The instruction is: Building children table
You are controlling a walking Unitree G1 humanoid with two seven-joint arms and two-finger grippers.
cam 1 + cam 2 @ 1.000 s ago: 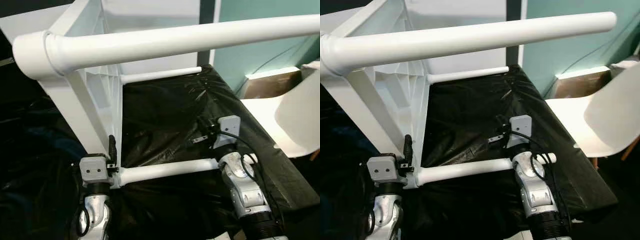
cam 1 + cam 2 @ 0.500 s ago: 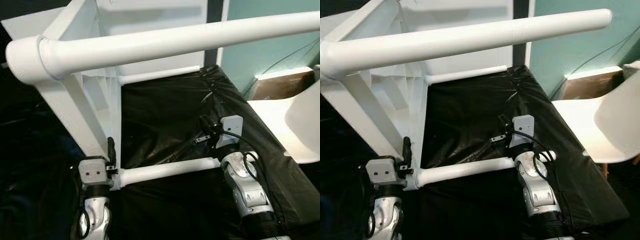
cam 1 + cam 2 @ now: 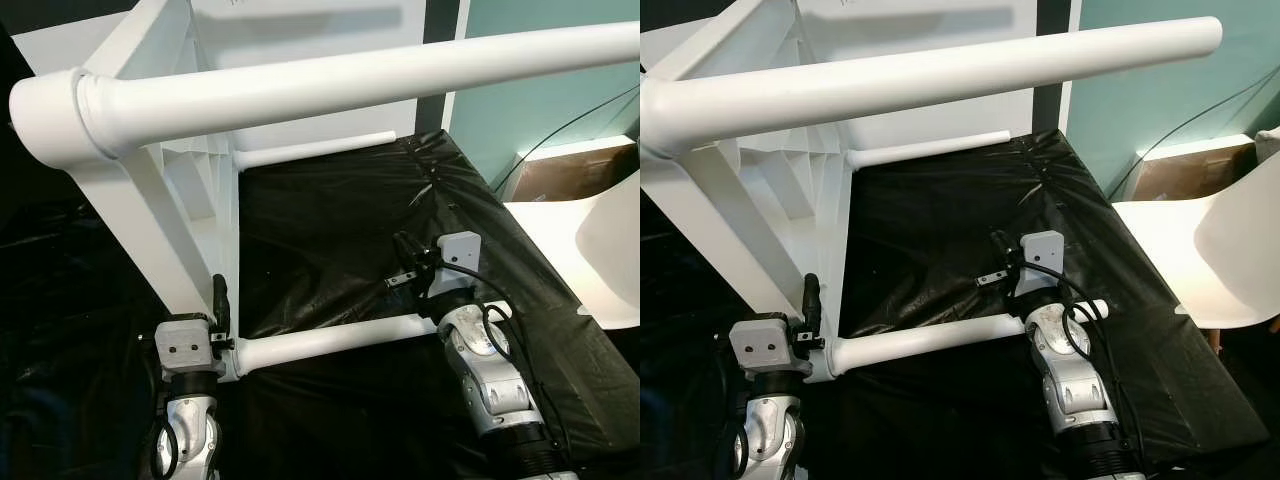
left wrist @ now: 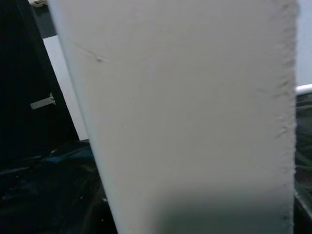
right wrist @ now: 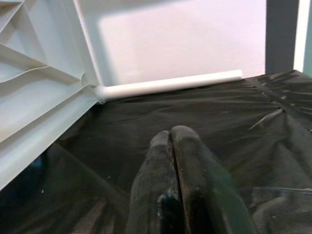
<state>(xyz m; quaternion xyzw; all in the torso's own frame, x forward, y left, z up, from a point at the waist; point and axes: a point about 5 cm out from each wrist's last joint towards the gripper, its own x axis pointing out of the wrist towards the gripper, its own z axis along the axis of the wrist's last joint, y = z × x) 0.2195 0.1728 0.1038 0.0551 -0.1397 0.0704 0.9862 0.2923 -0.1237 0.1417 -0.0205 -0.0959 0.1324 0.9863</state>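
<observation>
A white children's table (image 3: 190,190) stands on its side on a black plastic sheet (image 3: 330,230), its round legs pointing right. One thick leg (image 3: 350,80) crosses the top of the view, a lower one (image 3: 330,340) lies near me, and a far one (image 5: 165,84) rests on the sheet. My left gripper (image 3: 220,305) is at the tabletop's bottom corner, where the near lower leg joins; its wrist view shows a white surface (image 4: 185,117) very close. My right gripper (image 3: 400,248) is shut on nothing, hovering well above the sheet, with that arm crossing the near leg's free end.
A white chair (image 3: 590,240) stands off the right edge of the sheet-covered surface, with a brown box (image 3: 570,170) behind it by the teal wall (image 3: 540,110). Dark plastic covers the area at the left.
The background has shifted a little, so the chair sits further right in view. Both grippers keep their places against the table.
</observation>
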